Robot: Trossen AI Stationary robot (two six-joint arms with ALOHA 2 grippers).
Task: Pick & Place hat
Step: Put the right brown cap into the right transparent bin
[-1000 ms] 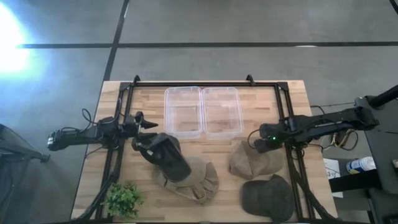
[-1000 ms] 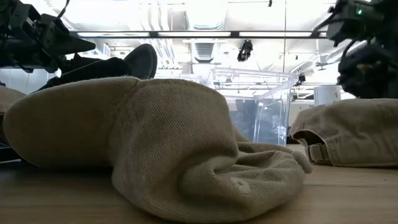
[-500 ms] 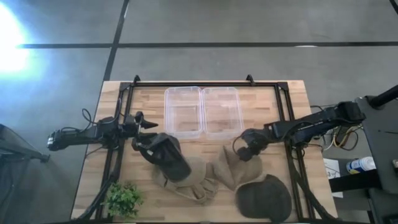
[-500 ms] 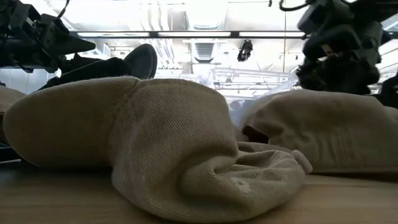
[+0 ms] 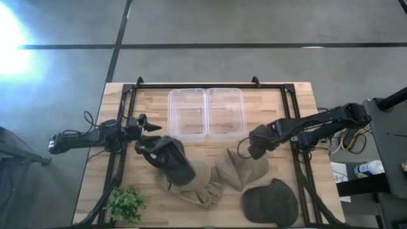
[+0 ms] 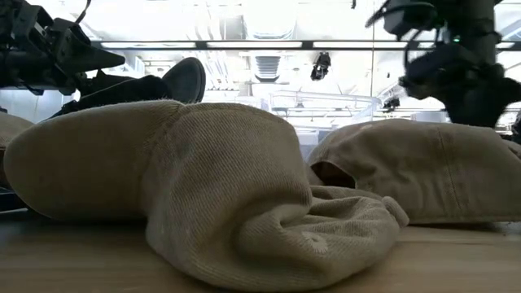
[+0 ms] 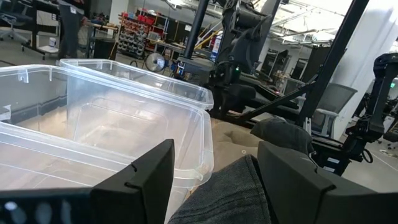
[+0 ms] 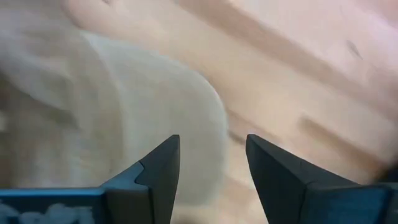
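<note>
**Hats clustered on the near half of the table, both claws spread**

The wooden table carries a black frame and, toward its far side, two clear bins set side by side and touching. Nearer the front lie the hats. The largest is a tan hat crumpled at front centre; in the low view it fills most of the picture. Across its left part lies a dark grey hat, and that one sits between the fingers of the left gripper, whose jaws are spread wide around the grey cloth; the left wrist view shows the fabric running up between the two fingers, with the bins just beyond.

Just right of the tan hat, touching it, lies a second tan cap, seen in the low view as a rounded dome with its opening facing the big hat. The right gripper hangs above the far edge of this cap with its jaws apart and nothing between them; its wrist view looks down on pale cloth and bare wood.

A dark cap rests at front right, beside the second tan cap.

A small green plant stands at the front left corner.
</note>
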